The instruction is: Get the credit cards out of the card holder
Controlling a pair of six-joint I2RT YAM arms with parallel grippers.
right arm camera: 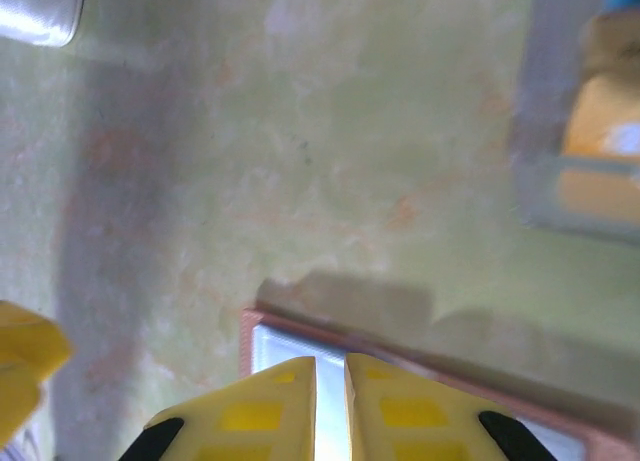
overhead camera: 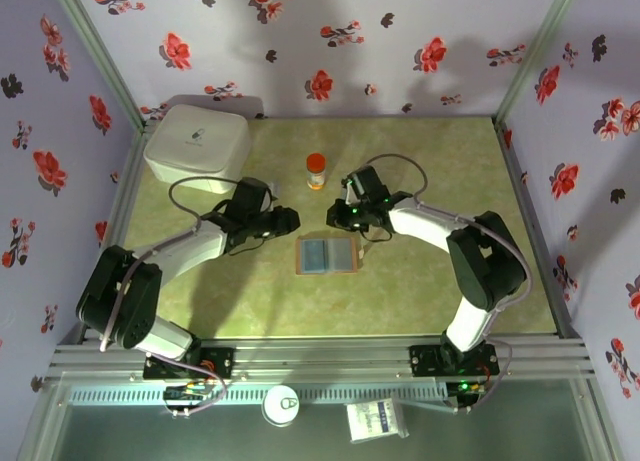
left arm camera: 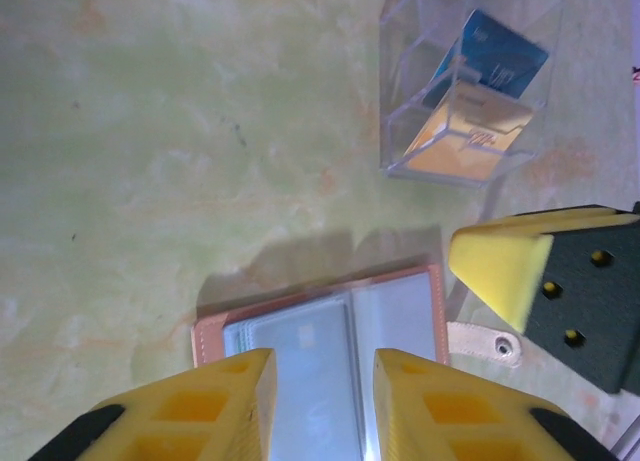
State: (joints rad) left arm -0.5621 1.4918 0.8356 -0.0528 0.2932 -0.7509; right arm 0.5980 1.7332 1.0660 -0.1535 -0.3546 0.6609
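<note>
1. The card holder [overhead camera: 327,254] lies open and flat in the middle of the tabletop [overhead camera: 420,291], between the two arms, with its grey-blue pockets facing up.
2. The left gripper [left arm camera: 320,401] hovers just off the holder's back-left corner. Its jaws are partly open with a clear gap, and I see nothing between them.
3. The right gripper [right arm camera: 330,411] is at the holder's other edge, near the clasp strap [left arm camera: 485,341]. Its jaws are all but closed, down to a thin slit, and I can't tell whether anything is pinched there.
4. A blue card [left arm camera: 500,51] and an orange-yellow card [left arm camera: 465,141] stand in the clear plastic box [left arm camera: 395,111], just beyond the holder.
5. My read is that they're partway through the task. What looks like a teal card [left arm camera: 295,341] sits in a pocket, and the left jaws are lining up on it.
6. The next move calls for nipping that card's exposed edge and sliding it out along the slot while the holder is kept down.
7. Both boxed cards carry print, but it's too small to read.
</note>
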